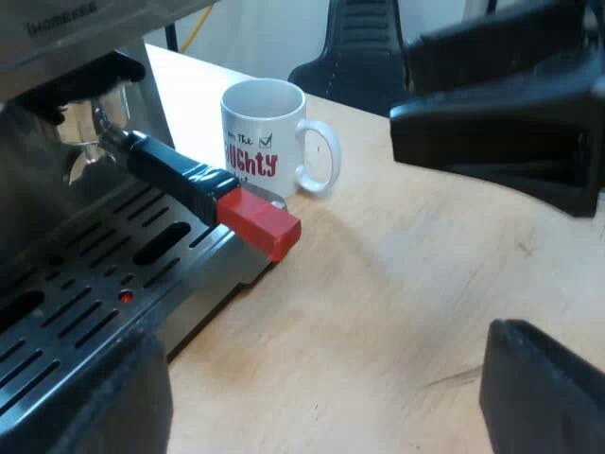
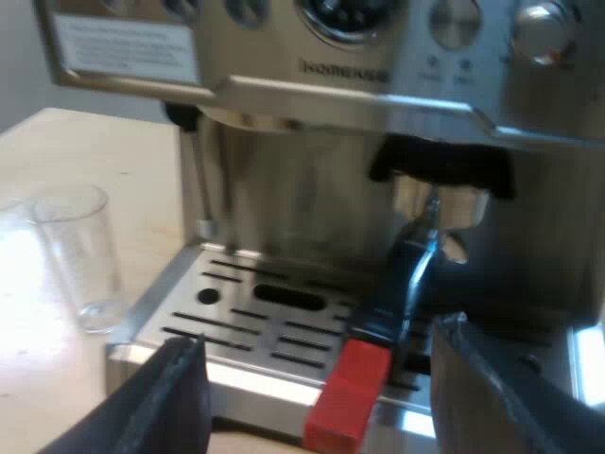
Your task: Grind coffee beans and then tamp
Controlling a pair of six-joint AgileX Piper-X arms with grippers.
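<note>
Right tool (image 2: 317, 374): black fingers apart, either side of the red end of the dark-handled metal holder (image 2: 402, 274), not touching it. Holder locked into the front of the stainless espresso machine (image 2: 312, 199). Left tool (image 1: 321, 378): fingers apart, empty, over the wooden table (image 1: 397, 284) near a white lettered mug (image 1: 260, 132).

A workroom that looks like an office or lab rather than a home kitchen. A pale, bare wooden table (image 1: 425, 284) carries a steel espresso machine (image 2: 312, 189). Beyond the left gripper (image 1: 312, 416), past a white mug (image 1: 265, 128) printed with a slogan, a black office chair (image 1: 364, 43) stands before a plain white wall (image 1: 255, 33), where a yellow cable (image 1: 196, 28) runs down. Ahead of the right gripper (image 2: 317, 402), beside the machine, a clear measuring glass (image 2: 80, 255) stands on the same table.
</note>
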